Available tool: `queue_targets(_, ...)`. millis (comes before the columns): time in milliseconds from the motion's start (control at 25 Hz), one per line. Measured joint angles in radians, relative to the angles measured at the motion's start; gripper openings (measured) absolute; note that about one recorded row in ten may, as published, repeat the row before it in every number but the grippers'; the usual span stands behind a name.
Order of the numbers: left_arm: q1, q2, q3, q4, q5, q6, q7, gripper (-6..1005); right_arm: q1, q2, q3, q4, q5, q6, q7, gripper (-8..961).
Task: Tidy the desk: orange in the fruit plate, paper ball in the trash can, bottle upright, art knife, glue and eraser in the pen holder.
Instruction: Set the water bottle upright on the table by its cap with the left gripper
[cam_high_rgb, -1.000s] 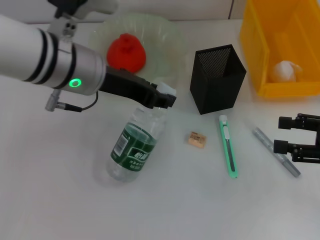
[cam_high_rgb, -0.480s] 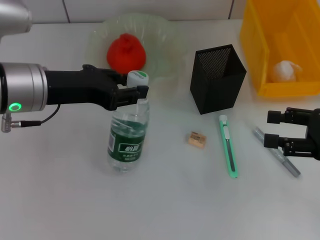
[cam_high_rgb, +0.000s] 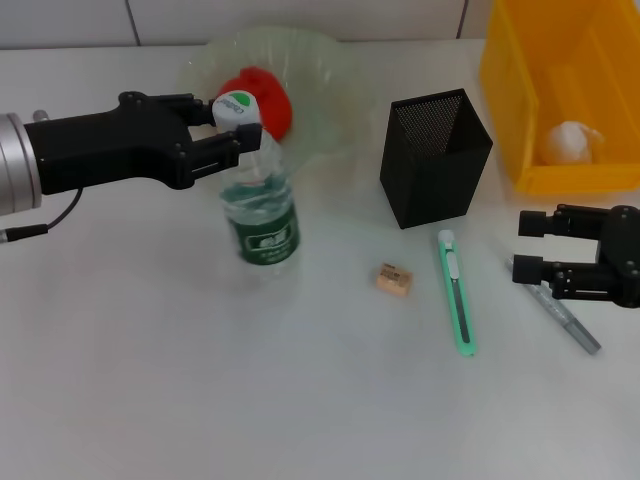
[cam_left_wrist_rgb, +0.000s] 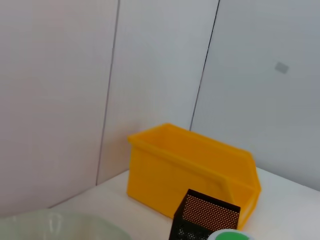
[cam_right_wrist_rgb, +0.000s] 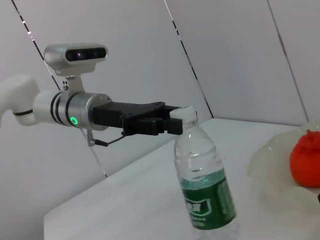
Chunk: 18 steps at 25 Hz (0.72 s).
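Note:
The bottle (cam_high_rgb: 260, 212) stands almost upright on the table, its white cap (cam_high_rgb: 237, 106) tipped slightly to the left. My left gripper (cam_high_rgb: 232, 128) is shut on its neck just under the cap; the right wrist view shows the gripper (cam_right_wrist_rgb: 169, 125) holding the bottle (cam_right_wrist_rgb: 204, 187). The orange (cam_high_rgb: 272, 96) lies in the fruit plate (cam_high_rgb: 330, 58), partly behind the cap. The paper ball (cam_high_rgb: 570, 141) lies in the trash can (cam_high_rgb: 510, 90). The art knife (cam_high_rgb: 457, 292), eraser (cam_high_rgb: 394, 279) and glue (cam_high_rgb: 560, 312) lie on the table beside the pen holder (cam_high_rgb: 435, 156). My right gripper (cam_high_rgb: 530, 246) is open over the glue's far end.
The trash can (cam_left_wrist_rgb: 190, 167) and pen holder (cam_left_wrist_rgb: 207, 220) also show in the left wrist view, with a white panelled wall behind them. The table's nearest quarter is bare white surface.
My left gripper has raised the bottle from lying tilted to almost upright and swung back to the left. My right gripper has moved left over the glue's end.

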Motion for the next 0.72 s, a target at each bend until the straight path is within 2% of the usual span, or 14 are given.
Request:
queue_targets(320, -0.002, 0.0, -0.013, -0.031, -0.022, 0.003, 0.042, 458, 0.01, 0.021, 0.0, 0.002, 0.0, 0.007, 0.005, 741)
queue_targets(360, -0.013, 0.0, -0.04, -0.098, -0.074, 0.002, 0.129, 459, 0.012, 0.023, 0.0, 0.002, 0.0, 0.007, 0.007, 741)
queue_targets(440, -0.013, 0.0, -0.04, -0.098, -0.074, 0.002, 0.129, 460, 0.018, 0.029, 0.0, 0.002, 0.0, 0.009, 0.01, 741)
queue_targets(480, -0.05, 0.002, -0.134, -0.284, -0.16, 0.019, 0.301, 461, 0.018, 0.029, 0.0, 0.002, 0.0, 0.009, 0.01, 741)
queue_targets(520, -0.065, 0.002, -0.166, -0.346, -0.176, 0.022, 0.352, 461, 0.02, 0.031, 0.0, 0.002, 0.0, 0.01, 0.011, 741)
queue_targets(560, -0.065, 0.002, -0.166, -0.346, -0.176, 0.022, 0.352, 462, 0.021, 0.033, 0.0, 0.002, 0.0, 0.01, 0.012, 741)
queue_targets(640, -0.089, 0.003, -0.207, -0.436, -0.179, 0.023, 0.427, 463, 0.024, 0.036, 0.0, 0.002, 0.0, 0.011, 0.013, 741)
queue_targets(720, -0.099, 0.004, -0.227, -0.473, -0.18, 0.024, 0.461, 464, 0.026, 0.036, 0.0, 0.003, 0.0, 0.014, 0.014, 741)
